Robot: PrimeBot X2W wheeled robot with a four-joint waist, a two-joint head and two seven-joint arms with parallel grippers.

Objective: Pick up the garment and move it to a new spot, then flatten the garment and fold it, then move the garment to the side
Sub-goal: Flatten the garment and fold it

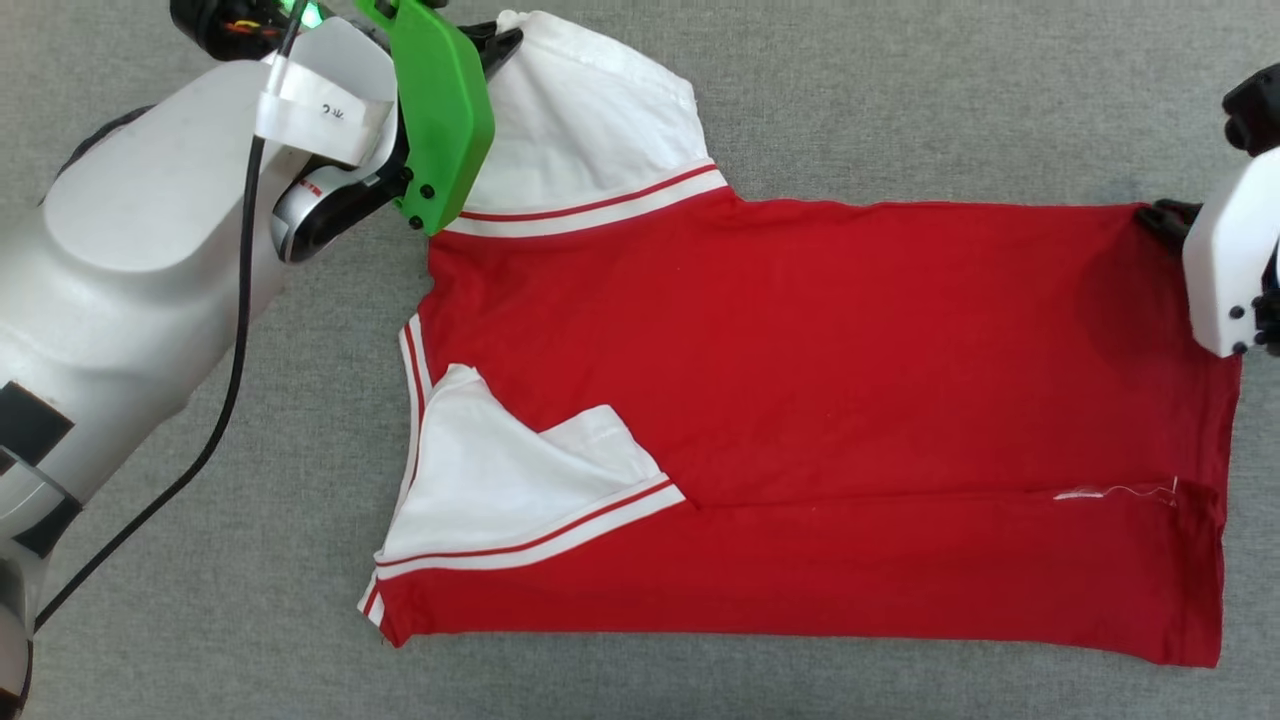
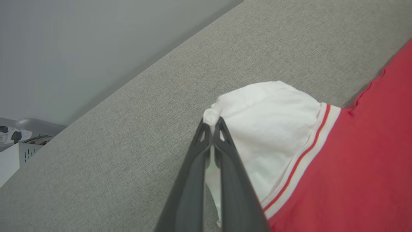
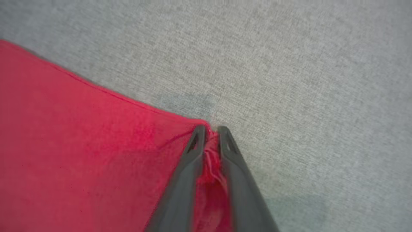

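While flat, garment crosswise, top leftward

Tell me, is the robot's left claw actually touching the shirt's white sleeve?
Touching. In the left wrist view the left gripper is shut on the edge of the white sleeve of the garment, with cloth pinched between the fingertips.

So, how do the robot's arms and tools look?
The left arm is pale grey, with a black cable, a white label and a green cover. The right arm is white. The left tool and right tool each have two long dark grey fingers with triangular holes.
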